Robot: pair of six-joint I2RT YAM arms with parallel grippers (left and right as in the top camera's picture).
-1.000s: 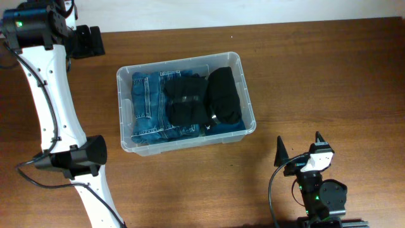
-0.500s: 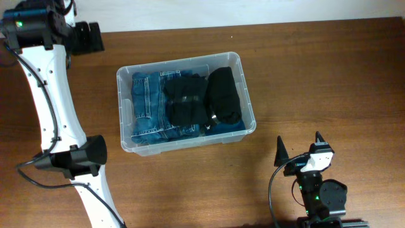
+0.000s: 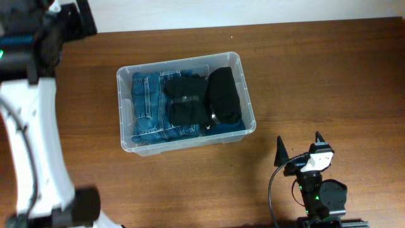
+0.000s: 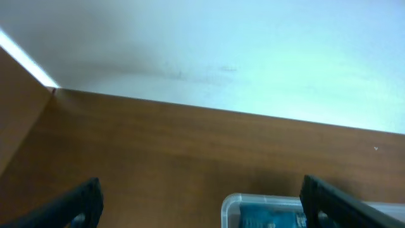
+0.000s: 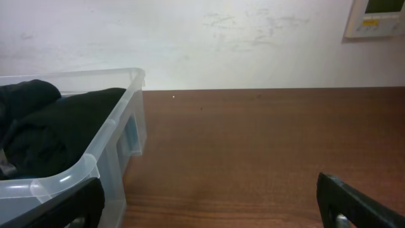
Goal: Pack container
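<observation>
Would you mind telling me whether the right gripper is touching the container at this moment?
Apart. The overhead view shows a stretch of bare table between the right gripper and the container.

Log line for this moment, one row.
clear rectangular plastic container | inside: blue jeans, black clothes | left gripper: fingers open, empty | right gripper: fingers open, empty, outside container

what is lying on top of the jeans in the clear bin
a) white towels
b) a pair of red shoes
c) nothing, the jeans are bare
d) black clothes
d: the overhead view shows folded black garments resting on the blue jeans inside the container, covering its middle and right side.
</observation>
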